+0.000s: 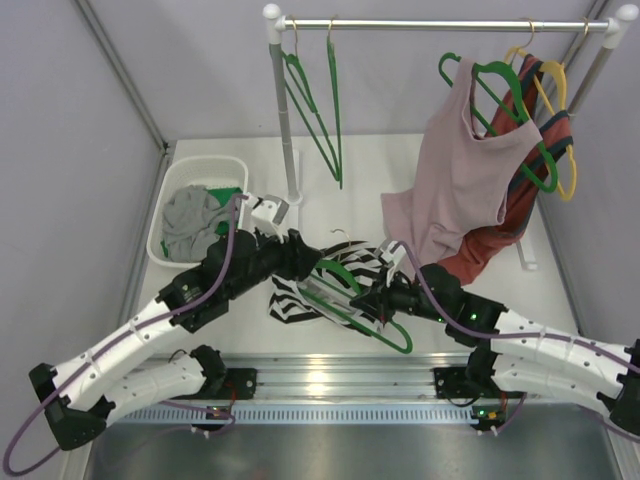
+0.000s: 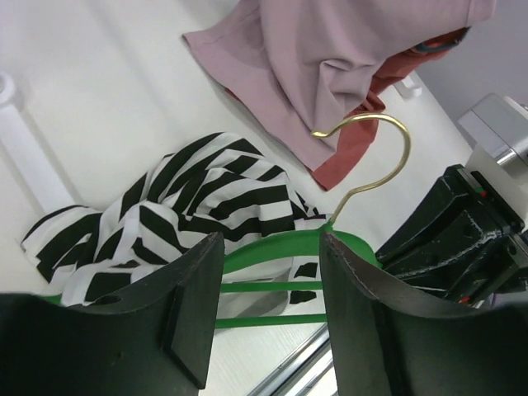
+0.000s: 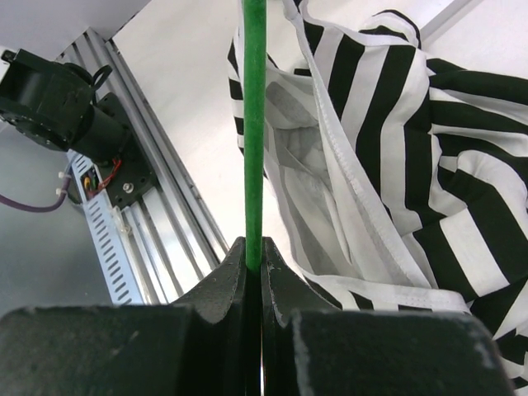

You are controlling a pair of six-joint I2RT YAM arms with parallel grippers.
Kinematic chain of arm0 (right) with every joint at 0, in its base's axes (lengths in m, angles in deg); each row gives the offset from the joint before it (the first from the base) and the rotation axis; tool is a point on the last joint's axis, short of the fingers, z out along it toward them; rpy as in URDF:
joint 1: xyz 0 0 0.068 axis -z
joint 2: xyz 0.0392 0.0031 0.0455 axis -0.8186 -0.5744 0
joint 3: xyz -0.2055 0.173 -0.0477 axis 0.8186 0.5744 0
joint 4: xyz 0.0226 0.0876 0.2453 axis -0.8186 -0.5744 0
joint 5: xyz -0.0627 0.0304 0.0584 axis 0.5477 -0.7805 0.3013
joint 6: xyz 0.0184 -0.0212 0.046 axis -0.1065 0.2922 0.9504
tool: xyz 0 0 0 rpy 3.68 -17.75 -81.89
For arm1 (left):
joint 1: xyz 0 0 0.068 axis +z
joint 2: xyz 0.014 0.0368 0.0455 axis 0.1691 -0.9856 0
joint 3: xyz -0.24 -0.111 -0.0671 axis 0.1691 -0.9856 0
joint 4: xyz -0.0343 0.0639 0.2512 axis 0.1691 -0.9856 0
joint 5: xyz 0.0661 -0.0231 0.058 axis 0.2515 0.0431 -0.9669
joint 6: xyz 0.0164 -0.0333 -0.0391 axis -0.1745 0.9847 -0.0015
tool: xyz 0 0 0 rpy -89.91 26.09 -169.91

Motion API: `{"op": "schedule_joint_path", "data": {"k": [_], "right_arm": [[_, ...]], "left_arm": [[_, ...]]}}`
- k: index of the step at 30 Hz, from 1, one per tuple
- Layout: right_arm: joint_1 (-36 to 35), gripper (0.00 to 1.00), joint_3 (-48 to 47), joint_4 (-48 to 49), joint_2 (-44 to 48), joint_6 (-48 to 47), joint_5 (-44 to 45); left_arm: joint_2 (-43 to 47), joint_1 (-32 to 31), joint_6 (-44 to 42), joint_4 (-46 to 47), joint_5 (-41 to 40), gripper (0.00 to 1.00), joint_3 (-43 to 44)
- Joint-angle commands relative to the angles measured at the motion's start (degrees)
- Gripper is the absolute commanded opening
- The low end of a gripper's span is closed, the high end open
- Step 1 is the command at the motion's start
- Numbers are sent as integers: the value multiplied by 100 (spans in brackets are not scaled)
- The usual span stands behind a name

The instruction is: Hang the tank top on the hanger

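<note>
At far edge of table (image 1: 360,170): rack (image 1: 440,24) w/ pink top (image 1: 455,170) hung on it, hem down on the table just behind the work area. Behind it, toward right edge: rust-red garment (image 1: 502,232) and yellow hanger (image 1: 557,85). On left part of rail: two spare hangers (image 1: 334,110), green, beside the upright pole. At left edge: white basket (image 1: 205,160) w/ grey garment (image 1: 188,225) inside.

At near edge, approx. middle: tank top (image 1: 290,300), crumpled in a heap on the table. Across the heap: hanger (image 1: 342,270), striped fabric on both sides of it. Gold hook (image 2: 373,153) turned toward pink top, close to its hem; touching or not, cannot tell.

R arm: low, stretched from near-right corner toward middle. R claw (image 3: 254,257) pinched tight on thin green bar of hanger, white hem of tank top just beside the bar.

L arm: bent at elbow, reaching from near-left corner over the heap. L claw (image 2: 271,252) w/ fingers apart, above green shoulder of hanger next to hook, gripping nothing.
</note>
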Motion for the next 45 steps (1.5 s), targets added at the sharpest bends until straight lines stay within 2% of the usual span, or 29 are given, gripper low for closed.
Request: {"op": "schedule_joint_path", "data": {"k": [1,16,23,26,31,33,34,36,37,40,42,45], "right_arm": [[-76,0,-352,562,-46,-87,-49],[-76,0,-387,931,-467,-25,-119],[-84,0,-388,1071,-660,-25,-128],[-84,0,-370,1124,-722,-16,-111],[-76,0,-352,1133,-819,-8,-49],[-84,5,-361,1107,-837,28,12],[-84,14,-370,1011,-854,45,108],[-84,24,-405,879,-854,98,249],[-76,33,-422,661,-819,142,476],[-76,44,-537,194,-636,335,1107],[-84,47,-659,-384,-503,563,1452],[-50,50,-923,-1483,-301,1125,2583]], "left_arm": [[-175,-93,-196,834,423,55,-55],[-729,-313,-433,1590,354,56,-485],[-984,-322,-433,1924,292,52,-723],[-1063,-322,-433,2126,248,46,-784],[-1107,-331,-495,2144,195,10,-881],[-1107,-331,-539,2144,178,0,-934],[-1099,-339,-565,2144,178,0,-960],[-1046,-348,-600,2144,108,0,-1004],[-1020,-348,-627,2118,81,0,-1030],[-967,-357,-679,2039,-68,0,-1057],[-949,-366,-723,1995,-77,0,-1057],[-932,-375,-750,1995,-103,0,-1101]]}}
